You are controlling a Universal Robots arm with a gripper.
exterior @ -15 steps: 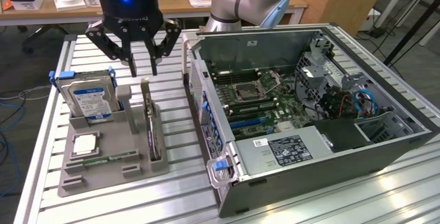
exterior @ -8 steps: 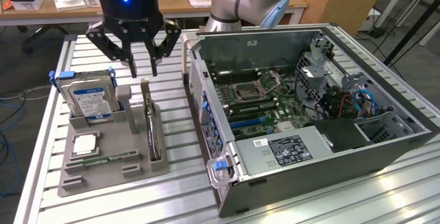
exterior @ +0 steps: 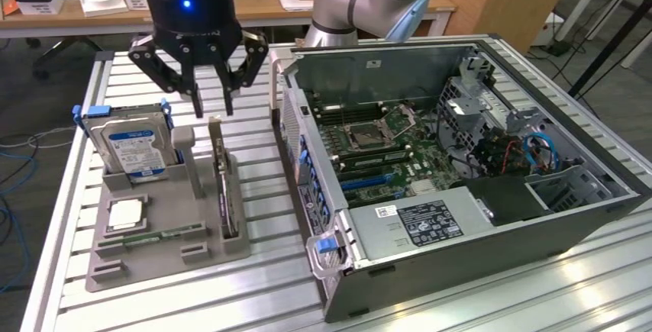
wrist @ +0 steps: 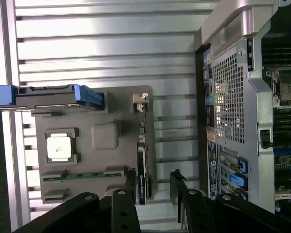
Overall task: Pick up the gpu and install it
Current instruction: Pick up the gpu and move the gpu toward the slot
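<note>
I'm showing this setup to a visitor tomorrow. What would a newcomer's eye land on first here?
First the open computer case, lying on its side at the exterior view's right with its motherboard exposed. Next the black pincer, open, hanging just above the gpu, which stands on edge in a grey holder at the exterior view's left. Beside it there, a hard drive with a blue-and-white label stands upright.

Grey-and-blue arm [exterior: 356, 4] bent at its joint, black wrist [exterior: 188, 0] pointing straight down, jaws part open, empty
</note>
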